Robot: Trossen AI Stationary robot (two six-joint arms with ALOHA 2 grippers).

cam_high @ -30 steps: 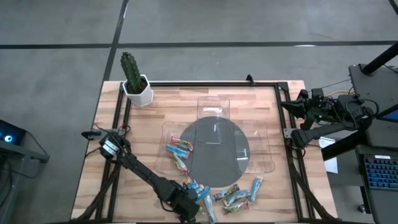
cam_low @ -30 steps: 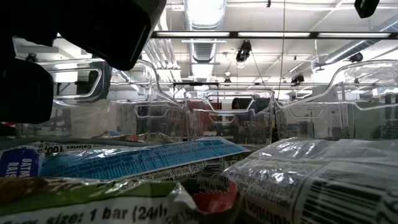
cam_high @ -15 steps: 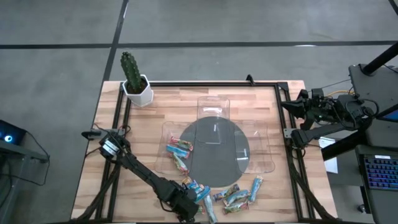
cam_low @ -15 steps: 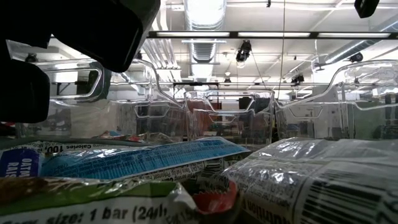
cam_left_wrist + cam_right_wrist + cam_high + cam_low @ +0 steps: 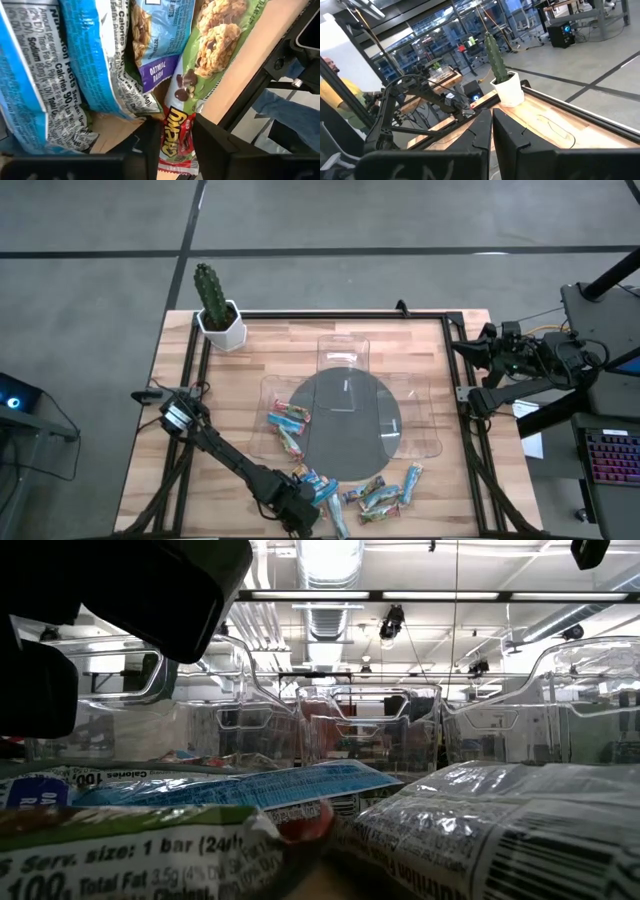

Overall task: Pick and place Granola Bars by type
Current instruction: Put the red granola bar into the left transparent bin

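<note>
Granola bars lie in a loose pile (image 5: 375, 498) near the table's front edge, and a few more (image 5: 287, 420) sit in the left clear tray. My left gripper (image 5: 305, 515) is low over the pile's left end, closing on a green-wrapped bar (image 5: 210, 55) (image 5: 130, 860). Beside that bar lie blue-wrapped bars (image 5: 95, 60). My right gripper (image 5: 491, 130) is shut and holds nothing. It waits high over the table's right edge (image 5: 470, 350). My left gripper pinches the green-wrapped bar's red end (image 5: 175, 135) between its two fingers (image 5: 145, 147), one on each long edge. The fingers slant steeply down and lie across the bar. The rest of the bar stretches away over the wood beside the blue bars.
Three clear trays (image 5: 343, 350) (image 5: 420, 415) (image 5: 262, 415) stand around a dark round disc (image 5: 345, 425) at mid table. A potted cactus (image 5: 212, 300) is at the far left corner. A black frame rail (image 5: 330, 314) borders the table.
In the low view the green-wrapped bar in the foreground has risen and shifted, so its printed face and red end now stand higher. The other bars have stayed where they were, and the left arm has kept its place.
</note>
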